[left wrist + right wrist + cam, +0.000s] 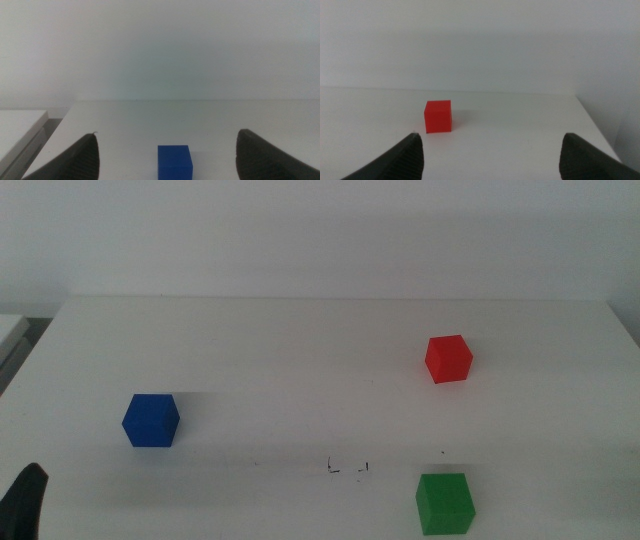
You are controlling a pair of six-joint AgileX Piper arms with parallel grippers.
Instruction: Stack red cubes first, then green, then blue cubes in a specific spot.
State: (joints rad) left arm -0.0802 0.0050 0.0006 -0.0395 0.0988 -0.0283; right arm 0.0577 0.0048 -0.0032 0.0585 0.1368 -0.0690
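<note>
Separately, matte solid cubes, red (449,359), green (445,503), blue (151,420), on smooth white table (300,360); L tool (167,157) & R tool (490,155) jaws wide apart.

L pincer (165,155) jaws wide, R pincer (490,155) likewise

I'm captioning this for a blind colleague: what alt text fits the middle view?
Three cubes sit apart on a white table: red cube far right, blue cube left, green cube near right. Pen corner marks lie bare beside the green cube.
</note>
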